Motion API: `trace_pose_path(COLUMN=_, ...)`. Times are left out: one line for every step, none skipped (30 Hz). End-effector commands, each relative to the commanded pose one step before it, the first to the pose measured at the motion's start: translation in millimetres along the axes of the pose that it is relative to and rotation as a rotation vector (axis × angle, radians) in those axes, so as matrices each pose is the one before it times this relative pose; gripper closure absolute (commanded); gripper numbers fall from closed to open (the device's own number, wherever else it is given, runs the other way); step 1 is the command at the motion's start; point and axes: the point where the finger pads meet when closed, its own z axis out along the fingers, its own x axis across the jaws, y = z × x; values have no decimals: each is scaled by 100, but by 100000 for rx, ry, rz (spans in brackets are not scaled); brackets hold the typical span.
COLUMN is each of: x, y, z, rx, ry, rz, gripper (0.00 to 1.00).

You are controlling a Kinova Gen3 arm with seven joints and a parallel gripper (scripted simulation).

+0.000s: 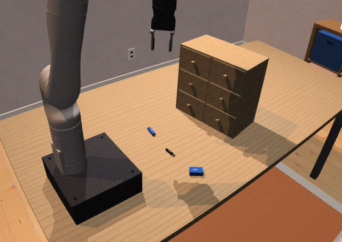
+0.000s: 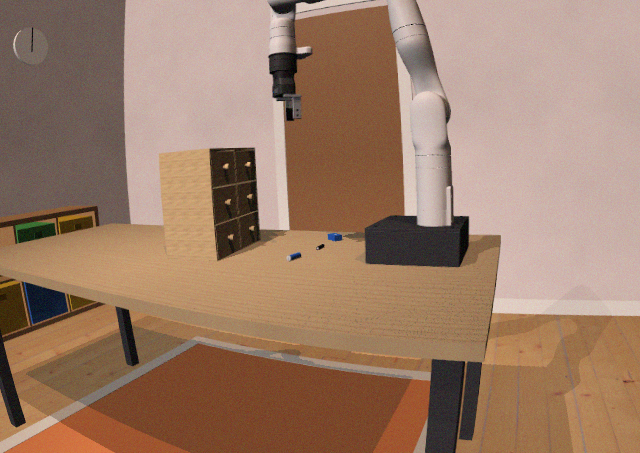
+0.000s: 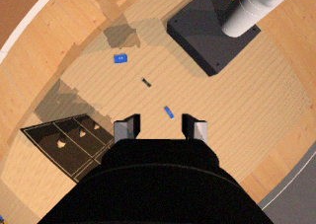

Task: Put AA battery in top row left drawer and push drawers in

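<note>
A blue cylinder (image 1: pixel 151 131) (image 2: pixel 293 256) (image 3: pixel 169 112), seemingly the AA battery, lies on the table. A thinner black cylinder (image 1: pixel 170 152) (image 2: pixel 320 246) (image 3: pixel 146 82) lies nearby. The small chest (image 1: pixel 223 52) (image 2: pixel 186 205) (image 3: pixel 46 131) stands upright, all its drawers looking pushed in. The top-row left drawer (image 1: pixel 200 57) (image 2: pixel 219 177) has a small knob. My gripper (image 1: pixel 161 50) (image 2: pixel 293 118) (image 3: pixel 161 122) is open and empty, pointing down, high above the table and above the chest's top level, out in front of the chest. The left drawer's inside is hidden.
A small blue box (image 1: pixel 196 171) (image 2: pixel 334 237) (image 3: pixel 120 58) lies beyond the black cylinder from the blue one. The arm's black base (image 1: pixel 96 162) (image 2: pixel 413 246) (image 3: pixel 207 37) stands on the table, facing the drawer fronts. A wall runs behind the table.
</note>
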Motion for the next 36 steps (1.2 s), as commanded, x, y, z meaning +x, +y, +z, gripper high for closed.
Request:
trace_pose_path(x=-40, y=226, z=137, rx=1294, ry=-282, rz=8604, gripper=0)
trace_pose_path(x=0, y=0, z=0, rx=0, ry=0, rz=0, gripper=0)
trace_pose_path(x=0, y=0, z=0, rx=0, ry=0, rz=0, gripper=0)
trace_pose_path(x=-117, y=-12, z=16, rx=6, ry=-26, rz=3126, gripper=0)
trace_pose_path(x=37, y=99, z=14, rx=-5, ry=-37, rz=2556, gripper=0)
trace_pose_path(x=29, y=110, z=15, rx=-49, ry=-53, rz=2508, gripper=0)
trace_pose_path(x=33, y=77, z=13, rx=33, ry=-23, rz=2470, gripper=0)
trace_pose_path(x=31, y=61, z=12, rx=63, ry=-14, rz=2427, gripper=0)
trace_pose_path(x=24, y=61, z=13, rx=49, ry=-19, rz=2381, gripper=0)
trace_pose_path(x=18, y=65, z=13, rx=26, ry=-26, rz=2327, gripper=0)
trace_pose_path(x=15, y=69, z=13, rx=5, ry=-31, rz=2267, gripper=0)
trace_pose_path(x=14, y=67, z=13, rx=5, ry=-31, rz=2203, gripper=0)
trace_pose_path(x=15, y=62, z=13, rx=15, ry=-29, rz=2136, gripper=0)
trace_pose_path(x=15, y=59, z=12, rx=19, ry=-28, rz=2067, gripper=0)
trace_pose_path(x=15, y=59, z=12, rx=13, ry=-28, rz=1997, gripper=0)
trace_pose_path(x=14, y=59, z=12, rx=6, ry=-29, rz=1927, gripper=0)
trace_pose_path(x=14, y=58, z=12, rx=5, ry=-28, rz=1855, gripper=0)
trace_pose_path(x=20, y=56, z=11, rx=7, ry=-27, rz=1768, gripper=0)
trace_pose_path(x=0, y=0, z=0, rx=0, ry=0, rz=0, gripper=0)
trace_pose_path(x=0, y=0, z=0, rx=0, ry=0, rz=0, gripper=0)
trace_pose_path(x=27, y=65, z=11, rx=-20, ry=-29, rz=1675, gripper=0)
trace_pose_path(x=27, y=55, z=10, rx=2, ry=-26, rz=1603, gripper=0)
trace_pose_path(x=26, y=60, z=11, rx=-20, ry=-26, rz=1531, gripper=0)
trace_pose_path(x=26, y=45, z=9, rx=17, ry=-24, rz=1458, gripper=0)
trace_pose_path(x=26, y=39, z=9, rx=30, ry=-23, rz=1387, gripper=0)
trace_pose_path(x=25, y=40, z=8, rx=19, ry=-23, rz=1315, gripper=0)
trace_pose_path(x=24, y=43, z=8, rx=1, ry=-22, rz=1244, gripper=0)
trace_pose_path(x=23, y=43, z=8, rx=-6, ry=-20, rz=1173, gripper=0)
trace_pose_path(x=22, y=39, z=8, rx=-1, ry=-19, rz=1104, gripper=0)
trace_pose_path(x=21, y=34, z=7, rx=6, ry=-19, rz=1035, gripper=0)
trace_pose_path(x=20, y=32, z=7, rx=4, ry=-18, rz=967, gripper=0)
trace_pose_path(x=19, y=32, z=6, rx=-1, ry=-16, rz=900, gripper=0)
trace_pose_path(x=18, y=30, z=6, rx=-3, ry=-15, rz=834, gripper=0)
trace_pose_path(x=17, y=22, z=9, rx=12, ry=-15, rz=768, gripper=0)
trace_pose_path(x=16, y=15, z=11, rx=24, ry=-15, rz=705, gripper=0)
trace_pose_path(x=0, y=0, z=0, rx=0, ry=0, rz=0, gripper=0)
